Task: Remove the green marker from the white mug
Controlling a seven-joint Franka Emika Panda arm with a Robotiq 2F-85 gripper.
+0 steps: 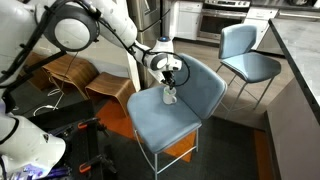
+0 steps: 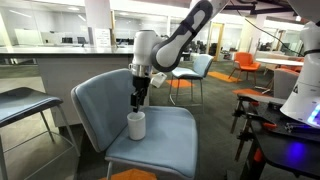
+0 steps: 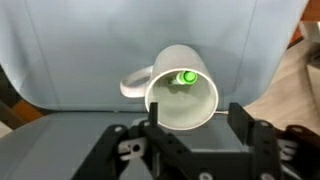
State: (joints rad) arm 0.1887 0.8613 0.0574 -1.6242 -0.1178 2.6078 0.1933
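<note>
The white mug (image 3: 180, 88) stands upright on the blue-grey chair seat (image 3: 60, 60), handle to the left in the wrist view. The green marker (image 3: 185, 77) stands inside it, its tip leaning on the far rim. My gripper (image 3: 195, 112) is open, straight above the mug, with one finger on each side of the mug's near rim and nothing between them. In both exterior views the gripper (image 1: 171, 78) (image 2: 138, 100) hangs just above the mug (image 1: 170, 96) (image 2: 136, 125). The marker is too small to make out there.
The chair's backrest (image 2: 100, 95) rises behind the mug. A second blue chair (image 1: 243, 52) stands farther off, wooden chairs (image 1: 80, 75) at one side. A grey counter (image 1: 295, 100) runs along one edge. My own base (image 2: 300, 100) and a stand are nearby.
</note>
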